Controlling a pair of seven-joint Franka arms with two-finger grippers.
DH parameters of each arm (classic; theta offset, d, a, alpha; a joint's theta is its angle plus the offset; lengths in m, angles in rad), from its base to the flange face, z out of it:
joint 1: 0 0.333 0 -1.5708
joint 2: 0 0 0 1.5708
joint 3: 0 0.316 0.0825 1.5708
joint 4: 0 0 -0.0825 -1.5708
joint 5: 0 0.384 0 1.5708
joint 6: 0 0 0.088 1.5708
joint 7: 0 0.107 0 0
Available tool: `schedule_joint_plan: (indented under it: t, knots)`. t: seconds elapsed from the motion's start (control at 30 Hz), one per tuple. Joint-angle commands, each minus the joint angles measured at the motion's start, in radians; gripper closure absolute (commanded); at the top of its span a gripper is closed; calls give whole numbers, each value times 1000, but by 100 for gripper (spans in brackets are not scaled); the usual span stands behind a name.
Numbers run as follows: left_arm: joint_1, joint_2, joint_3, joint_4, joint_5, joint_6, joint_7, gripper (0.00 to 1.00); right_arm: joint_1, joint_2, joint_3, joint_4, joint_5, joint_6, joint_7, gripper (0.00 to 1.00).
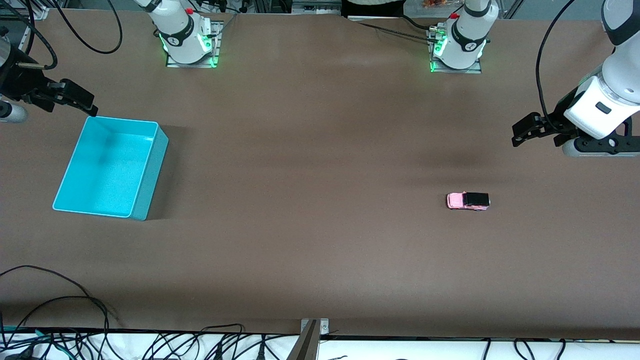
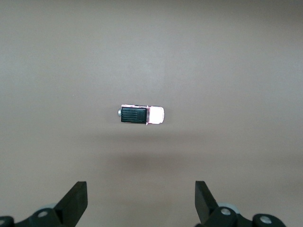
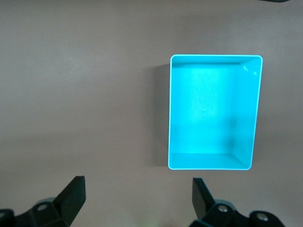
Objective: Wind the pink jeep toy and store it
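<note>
The pink jeep toy (image 1: 468, 201) stands on its wheels on the brown table (image 1: 310, 150), toward the left arm's end and roughly midway between the table edge along the robots' bases and the edge nearest the front camera. Its black roof covers the part that points toward the left arm's end, while its pink hood points toward the right arm's end. Nothing touches it, and bare table lies all around it. The left gripper (image 1: 520, 134) hangs in the air over the table near the edge at the left arm's end, clear of the toy, with its jaws spread wide apart and holding nothing; the left wrist view shows the toy (image 2: 141, 115) lying between the two dark fingertips (image 2: 75, 198) and well below them. Well apart from the toy, near the table edge at the right arm's end, sits an open turquoise bin (image 1: 150, 170) with nothing inside. The right gripper (image 1: 85, 102) hovers just beside the bin's corner nearest the bases, its jaws likewise apart and empty.
</note>
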Motion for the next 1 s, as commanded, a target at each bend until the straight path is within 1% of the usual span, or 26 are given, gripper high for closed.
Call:
schedule_joint_plan:
  t: [0.0,0.7,0.97]
  knots:
    - [4,13,-3,30,-10,-22,20,0,-7,-18,7,-7,8,-11,1,0]
    - [4,13,-3,30,-10,-22,20,0,-7,-18,9,-6,14,-12,-1,0]
    - [6,12,-1,30,-10,-22,20,0,-5,-18,18,-6,14,-17,-1,0]
